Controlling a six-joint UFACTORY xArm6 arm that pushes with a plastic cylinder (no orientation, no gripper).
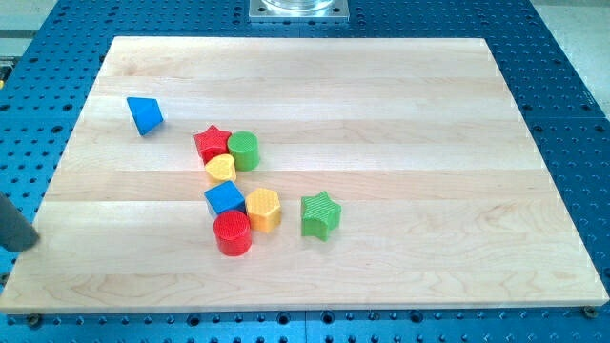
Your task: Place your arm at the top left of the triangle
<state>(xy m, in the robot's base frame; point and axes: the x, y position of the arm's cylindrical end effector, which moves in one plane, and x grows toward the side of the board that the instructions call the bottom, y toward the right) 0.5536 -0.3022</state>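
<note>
A blue triangle block (145, 114) lies on the wooden board (400, 114) near its upper left. My tip (30, 241) shows as the end of a dark rod at the view's far left edge, just off the board's left side. It is well below and to the left of the triangle, and it touches no block.
A cluster sits left of centre: red star (213, 143), green cylinder (244, 150), yellow heart (220, 169), blue cube (225, 198), orange hexagon (263, 209), red cylinder (233, 232). A green star (320, 214) stands to their right. A metal mount (297, 10) is at the view's top.
</note>
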